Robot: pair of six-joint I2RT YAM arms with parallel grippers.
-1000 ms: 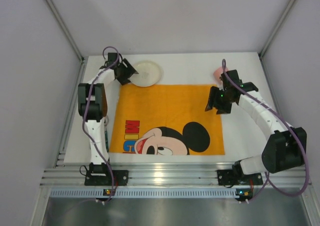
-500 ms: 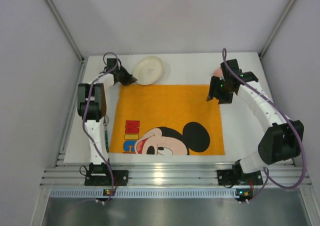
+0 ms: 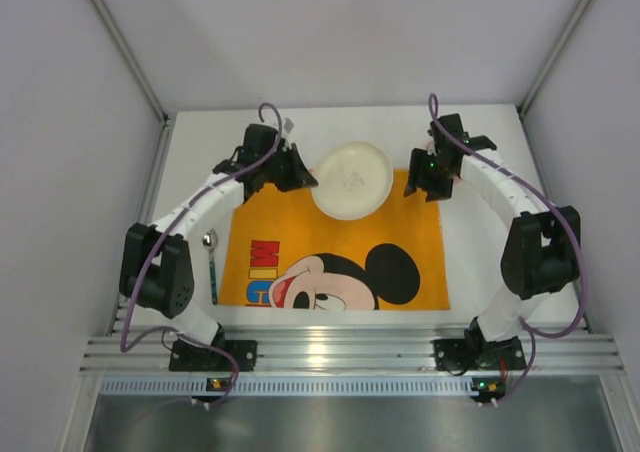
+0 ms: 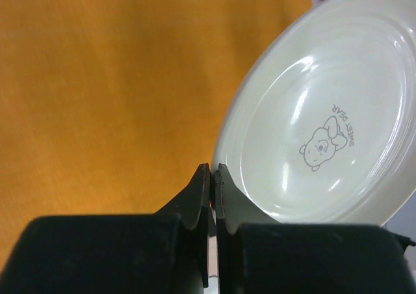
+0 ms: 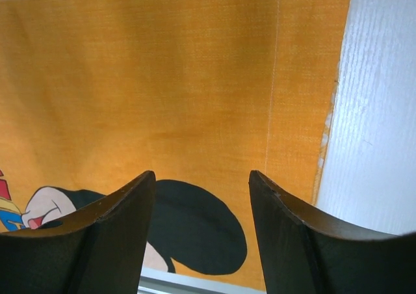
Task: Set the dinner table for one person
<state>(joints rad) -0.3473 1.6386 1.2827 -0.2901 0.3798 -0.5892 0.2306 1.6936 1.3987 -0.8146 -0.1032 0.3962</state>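
The left gripper (image 4: 211, 172) is clamped on the rim of a cream plate (image 4: 325, 125). Its two dark fingers are pressed almost together, with only the thin rim between them. In the left wrist view the plate fills the right half of the frame, tilted, with a small bear drawing and the words SWEET DEAR in its well. From overhead the plate sits in the upper centre of the frame, across the top edge of the orange Mickey Mouse mat (image 3: 330, 222). It is held clear of the mat.

The right gripper (image 5: 201, 180) has its jaws moderately apart and grips nothing. Through the gap show only the mat and a black printed ear. It hangs over the mat's upper right corner, just right of the plate.

The dinner table (image 3: 480, 252), a white top, lies under the mat and shows bare along the right and top. A spoon (image 3: 211, 260) lies on it just beside the mat's left edge.
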